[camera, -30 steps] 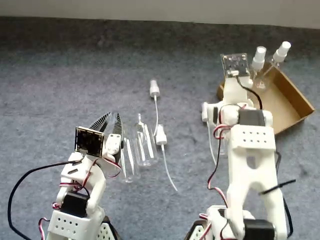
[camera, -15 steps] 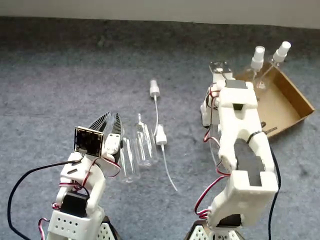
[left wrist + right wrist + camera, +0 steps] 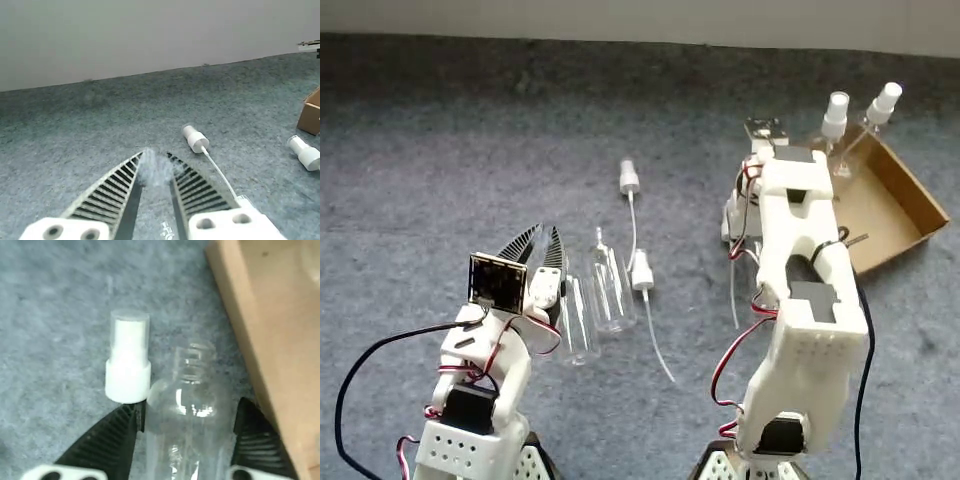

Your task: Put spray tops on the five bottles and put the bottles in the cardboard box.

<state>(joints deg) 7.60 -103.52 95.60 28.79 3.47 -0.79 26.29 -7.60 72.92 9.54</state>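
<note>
R tool (image 3: 189, 412): jaws spread wide either side of a clear, uncapped bottle (image 3: 192, 390) lying on grey surface (image 3: 50, 305), neck pointing away from tool. Loose spray top (image 3: 128, 365) sits just outside one jaw; cardboard box (image 3: 260, 315) wall just beyond the other. Risks, imo: closing jaw nudges top away or snags box wall; slick round bottle may squirt fwd from an off-centre pinch.

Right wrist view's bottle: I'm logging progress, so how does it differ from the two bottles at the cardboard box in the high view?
The bottle between the right gripper's fingers has a bare open neck; the two boxed bottles wear white spray tops. It lies flat outside the cardboard box; they lean slanted at its far end. Both are clear plastic.
</note>
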